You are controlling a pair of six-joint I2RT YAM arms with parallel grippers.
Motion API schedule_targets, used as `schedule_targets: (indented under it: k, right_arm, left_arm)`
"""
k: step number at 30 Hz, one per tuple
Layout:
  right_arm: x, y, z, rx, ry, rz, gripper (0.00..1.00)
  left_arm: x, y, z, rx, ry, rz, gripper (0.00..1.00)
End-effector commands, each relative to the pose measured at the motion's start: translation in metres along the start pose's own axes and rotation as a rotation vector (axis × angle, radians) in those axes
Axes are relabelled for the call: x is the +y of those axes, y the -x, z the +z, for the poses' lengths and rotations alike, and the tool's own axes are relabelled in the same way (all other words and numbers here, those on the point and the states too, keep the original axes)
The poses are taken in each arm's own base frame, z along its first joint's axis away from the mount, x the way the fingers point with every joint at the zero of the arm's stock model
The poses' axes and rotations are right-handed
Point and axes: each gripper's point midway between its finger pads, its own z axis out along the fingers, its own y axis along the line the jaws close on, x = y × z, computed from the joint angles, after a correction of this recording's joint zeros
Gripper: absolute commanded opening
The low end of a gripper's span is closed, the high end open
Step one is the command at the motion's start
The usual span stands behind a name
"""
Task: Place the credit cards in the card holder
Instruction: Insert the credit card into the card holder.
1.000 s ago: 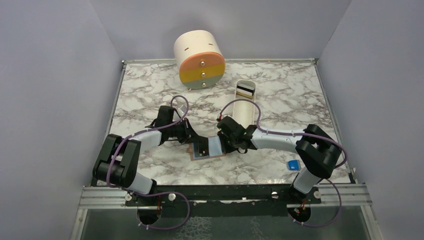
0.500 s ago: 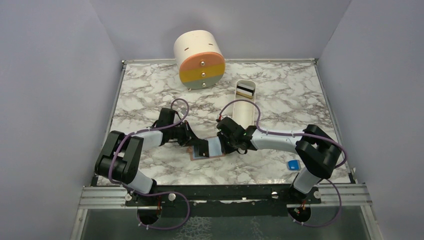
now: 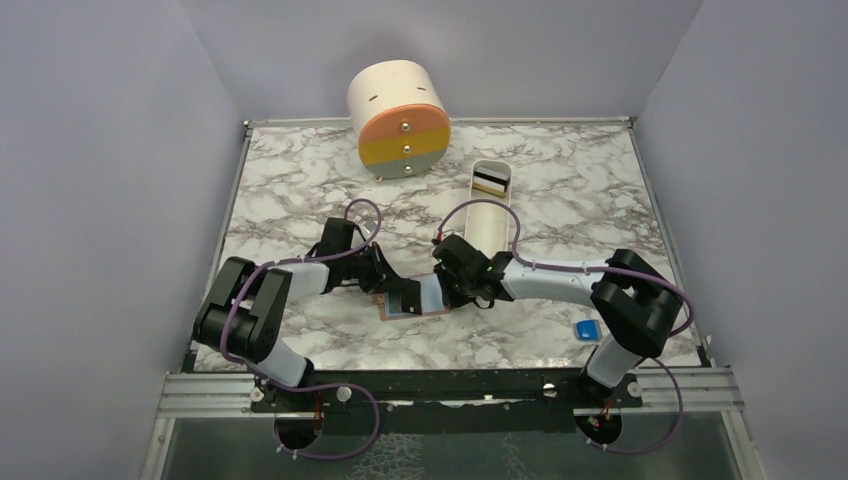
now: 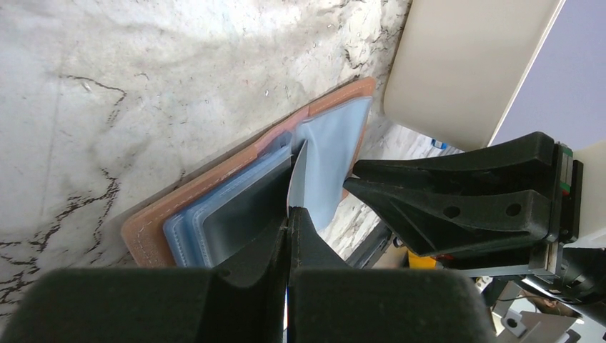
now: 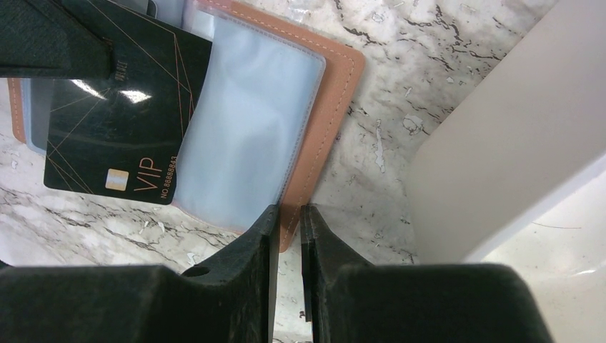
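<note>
The tan card holder (image 3: 412, 300) lies open on the marble table, its light-blue sleeves facing up. My left gripper (image 3: 388, 287) is shut on a black VIP credit card (image 5: 121, 121), which lies slanted over the holder's left half with one edge at a clear sleeve (image 5: 246, 128). In the left wrist view the left gripper (image 4: 289, 211) holds this card (image 4: 296, 175) edge-on above the holder (image 4: 214, 179). My right gripper (image 3: 447, 290) is nearly closed, pinching the holder's right edge (image 5: 336, 93); in the right wrist view the right gripper (image 5: 288, 209) straddles the leather. More credit cards (image 3: 490, 182) stand in a tray.
A long white tray (image 3: 490, 215) lies just behind the right gripper, and its wall (image 5: 493, 143) is close beside the holder. A round cream drawer unit (image 3: 400, 118) stands at the back. A small blue block (image 3: 586, 328) sits near the right arm's base.
The left arm's elbow has swung a little to the right, and the card has shifted slightly toward the holder. The right arm and the holder have stayed in place.
</note>
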Motion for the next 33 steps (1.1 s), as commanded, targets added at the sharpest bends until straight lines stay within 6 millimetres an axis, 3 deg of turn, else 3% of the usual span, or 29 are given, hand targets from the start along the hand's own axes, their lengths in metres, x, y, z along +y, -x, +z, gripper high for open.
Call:
schedule_targets:
  k: [1,20,33]
  right_arm:
    - [0.003,-0.003,0.006,-0.007,-0.003,-0.011,0.17]
    - [0.006,-0.004,0.006,-0.003,0.005,-0.009,0.17]
    - [0.008,-0.007,0.004,-0.001,0.017,0.008,0.17]
  left_arm:
    - [0.007,0.002,0.005,-0.032,0.020,0.007,0.00]
    - [0.027,0.008,0.008,-0.095,0.089,0.007,0.00]
    - [0.023,0.012,0.002,-0.163,0.075,0.018,0.00]
